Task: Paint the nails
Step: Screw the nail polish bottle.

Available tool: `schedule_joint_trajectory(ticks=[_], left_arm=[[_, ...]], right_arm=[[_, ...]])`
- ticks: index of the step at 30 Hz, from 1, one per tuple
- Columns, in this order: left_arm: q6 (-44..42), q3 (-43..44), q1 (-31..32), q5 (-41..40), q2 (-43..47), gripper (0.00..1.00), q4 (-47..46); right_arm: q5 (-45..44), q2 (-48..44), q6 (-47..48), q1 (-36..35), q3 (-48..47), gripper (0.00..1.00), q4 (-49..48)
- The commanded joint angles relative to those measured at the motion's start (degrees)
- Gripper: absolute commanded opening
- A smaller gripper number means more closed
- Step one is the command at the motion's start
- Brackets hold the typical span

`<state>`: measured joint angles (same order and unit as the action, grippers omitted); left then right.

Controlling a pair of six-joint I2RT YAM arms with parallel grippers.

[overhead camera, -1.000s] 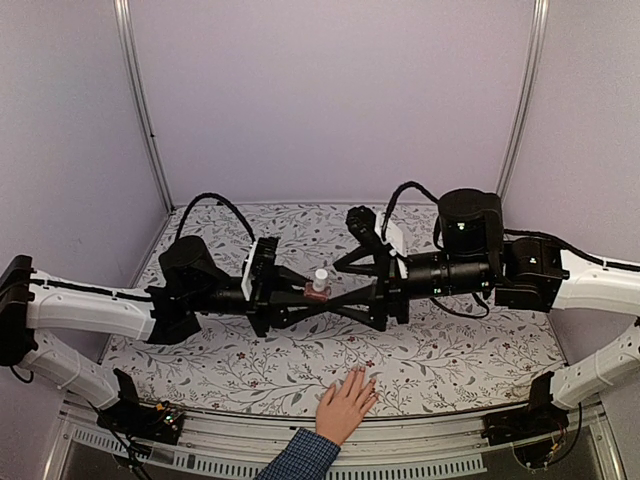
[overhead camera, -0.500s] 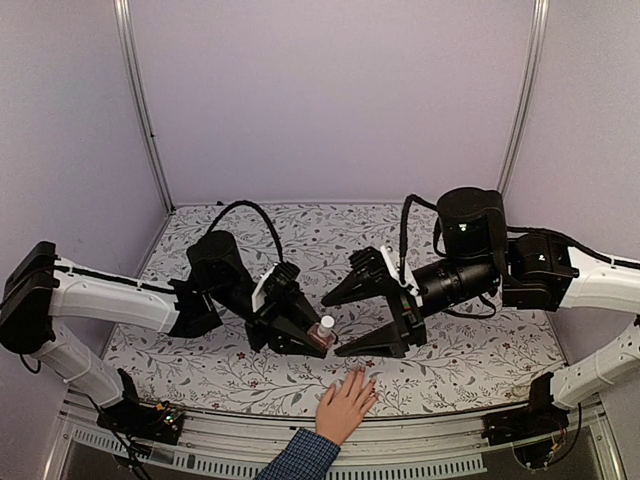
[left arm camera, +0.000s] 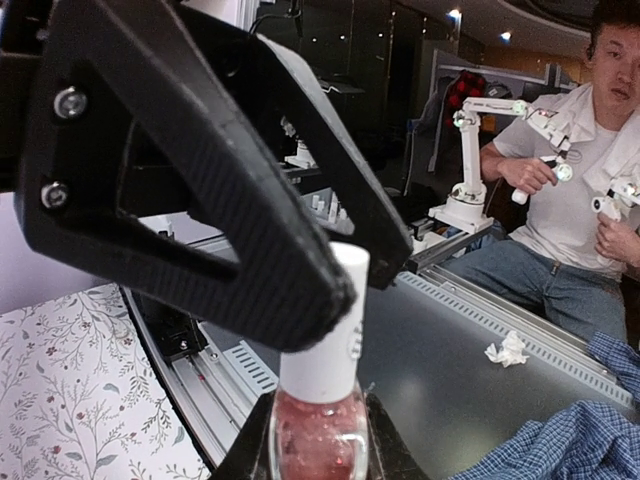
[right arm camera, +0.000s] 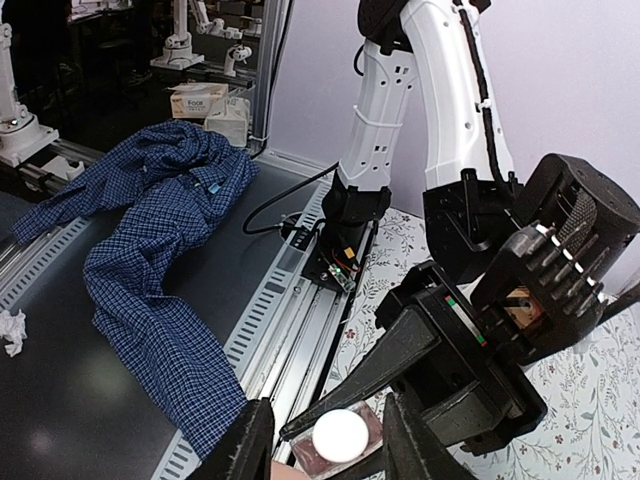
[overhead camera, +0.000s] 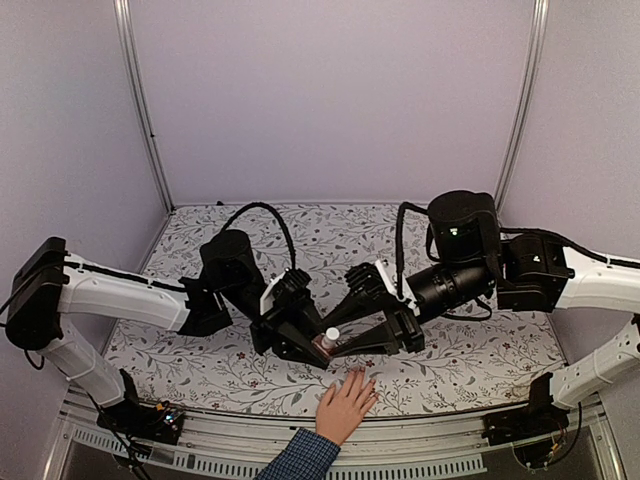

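Note:
A small pink bottle [overhead camera: 323, 348] with a white cap [overhead camera: 331, 334] is held above the table's front edge, with my left gripper [overhead camera: 316, 346] shut on its glass body [left arm camera: 318, 440]. My right gripper [overhead camera: 340, 338] reaches in from the right. Its jaws stand on either side of the cap [right arm camera: 340, 436] with small gaps, so it is open. A light-skinned hand [overhead camera: 345, 408] with a blue checked cuff lies flat just below the bottle. Its nails [overhead camera: 360, 377] point toward both grippers.
The flowered tablecloth [overhead camera: 470, 350] covers the table, and a metal rail [overhead camera: 400, 455] runs along its near edge. Blue checked cloth [right arm camera: 150, 250] spreads over the dark surface beyond the rail. A seated person [left arm camera: 590, 150] shows in the left wrist view.
My left gripper carried the bottle nearer the hand. My right gripper moved the same way over the cap, and its jaws narrowed around it.

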<state>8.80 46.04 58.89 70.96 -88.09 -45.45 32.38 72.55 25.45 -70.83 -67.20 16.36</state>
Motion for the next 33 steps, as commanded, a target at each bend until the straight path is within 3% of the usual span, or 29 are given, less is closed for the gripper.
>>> schedule_joint_trajectory(ticks=[1, 13, 23, 33], left_arm=[[0.58, 1.6, 0.7, 1.29, -0.5, 0.0, 0.06], [-0.77, 1.43, 0.69, -0.55, 0.38, 0.0, 1.14], [-2.23, 0.1, -0.36, -8.03, 3.97, 0.0, 0.96], [-2.45, -3.01, -1.48, -18.51, 8.14, 0.0, -3.38]], right_arm=[[1.52, 1.33, 0.78, -0.63, -2.24, 0.35, 1.03], [2.68, 2.56, 0.39, -0.72, -2.47, 0.14, 2.13], [1.5, 4.52, -1.92, -0.74, -2.35, 0.09, 2.49], [-5.2, 5.87, -5.31, -0.72, -1.95, 0.07, 1.65]])
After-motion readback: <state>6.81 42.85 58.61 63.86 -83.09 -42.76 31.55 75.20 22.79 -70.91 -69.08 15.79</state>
